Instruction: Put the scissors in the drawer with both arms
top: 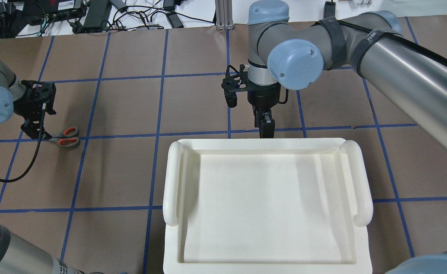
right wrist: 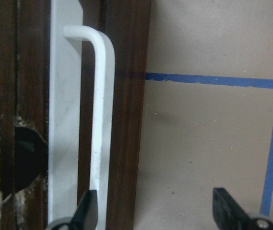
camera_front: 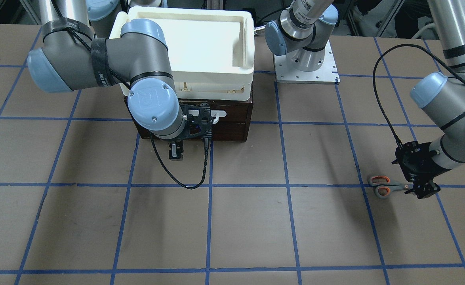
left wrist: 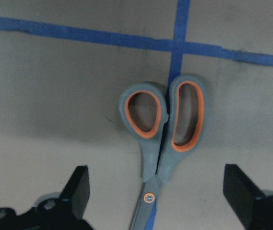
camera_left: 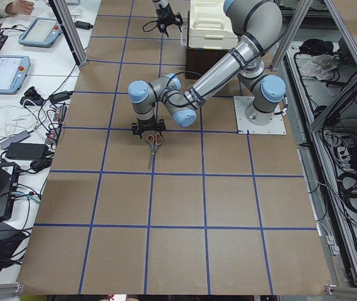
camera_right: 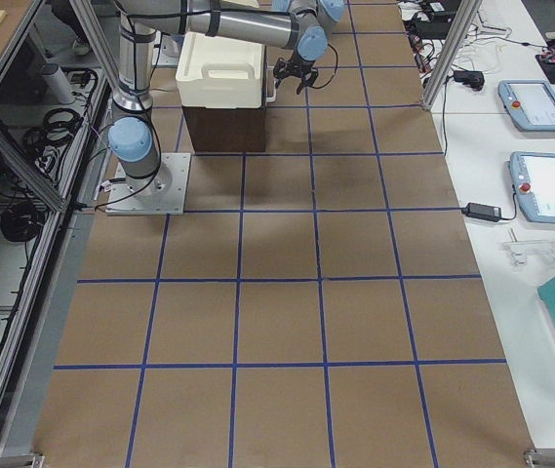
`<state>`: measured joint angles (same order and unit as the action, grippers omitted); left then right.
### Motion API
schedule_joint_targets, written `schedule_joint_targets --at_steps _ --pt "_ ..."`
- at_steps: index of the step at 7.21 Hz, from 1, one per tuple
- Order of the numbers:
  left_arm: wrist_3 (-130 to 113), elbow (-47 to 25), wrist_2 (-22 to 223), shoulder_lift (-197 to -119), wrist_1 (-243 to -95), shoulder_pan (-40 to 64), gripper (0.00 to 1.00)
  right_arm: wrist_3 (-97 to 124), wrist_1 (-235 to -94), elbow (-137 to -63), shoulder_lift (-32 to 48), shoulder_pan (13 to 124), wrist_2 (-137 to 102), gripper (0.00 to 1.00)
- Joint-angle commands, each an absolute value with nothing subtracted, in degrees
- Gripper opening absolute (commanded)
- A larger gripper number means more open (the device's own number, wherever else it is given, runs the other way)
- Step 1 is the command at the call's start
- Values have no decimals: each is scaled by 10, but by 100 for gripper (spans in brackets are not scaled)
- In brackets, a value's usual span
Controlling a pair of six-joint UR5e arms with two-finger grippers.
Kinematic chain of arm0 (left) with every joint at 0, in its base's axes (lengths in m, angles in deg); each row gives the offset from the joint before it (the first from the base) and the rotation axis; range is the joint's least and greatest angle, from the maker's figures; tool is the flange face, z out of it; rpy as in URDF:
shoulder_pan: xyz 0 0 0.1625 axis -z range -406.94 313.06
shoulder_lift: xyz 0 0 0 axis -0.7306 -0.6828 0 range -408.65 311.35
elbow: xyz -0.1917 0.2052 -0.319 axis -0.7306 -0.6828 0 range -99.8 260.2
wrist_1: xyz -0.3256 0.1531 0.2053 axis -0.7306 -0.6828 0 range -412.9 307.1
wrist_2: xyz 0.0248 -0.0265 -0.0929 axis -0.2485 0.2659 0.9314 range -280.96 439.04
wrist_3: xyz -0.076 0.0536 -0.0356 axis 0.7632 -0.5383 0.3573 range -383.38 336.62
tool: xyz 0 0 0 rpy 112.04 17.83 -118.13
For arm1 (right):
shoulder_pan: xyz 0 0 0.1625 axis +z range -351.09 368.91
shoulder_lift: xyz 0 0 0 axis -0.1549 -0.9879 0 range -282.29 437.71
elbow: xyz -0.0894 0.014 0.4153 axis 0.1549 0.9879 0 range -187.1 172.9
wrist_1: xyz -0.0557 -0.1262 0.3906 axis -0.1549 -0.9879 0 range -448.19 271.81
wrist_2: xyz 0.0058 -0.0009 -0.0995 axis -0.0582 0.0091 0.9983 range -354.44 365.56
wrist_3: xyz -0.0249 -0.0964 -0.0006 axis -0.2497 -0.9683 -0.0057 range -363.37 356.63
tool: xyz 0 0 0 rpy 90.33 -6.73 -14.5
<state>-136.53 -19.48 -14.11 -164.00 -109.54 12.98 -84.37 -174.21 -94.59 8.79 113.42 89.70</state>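
The scissors (left wrist: 160,129) lie flat on the brown table, orange-lined loops pointing away from my left gripper (left wrist: 160,189). It is open, low over them, one finger on each side of the pivot and blades. They also show in the overhead view (top: 65,137) and the front view (camera_front: 383,186). The drawer (camera_front: 232,118) is closed, with its white bar handle (right wrist: 100,120) on the dark brown front. My right gripper (right wrist: 158,211) is open and empty just in front of it, one finger (right wrist: 86,213) next to the handle, not clasping it.
A white plastic tray (top: 172,179) sits on top of the drawer cabinet. The robot's base plate (camera_front: 305,71) is beside the cabinet. Blue tape lines grid the table. A black cable loops from each wrist.
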Motion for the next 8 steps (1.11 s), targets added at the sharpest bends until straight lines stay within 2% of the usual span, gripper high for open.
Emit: schedule_joint_targets --at_steps 1,5,8 --pt "-1413 -195 -142 -1660 -1063 127 100 -838 -1722 -946 88 1135 895 85" --pt "-1509 -205 -139 -1678 -1068 125 99 -834 -1731 -953 102 1136 896 79" --pt "-1519 -211 -142 -1679 -1065 103 100 -835 -1772 -953 106 1135 897 60"
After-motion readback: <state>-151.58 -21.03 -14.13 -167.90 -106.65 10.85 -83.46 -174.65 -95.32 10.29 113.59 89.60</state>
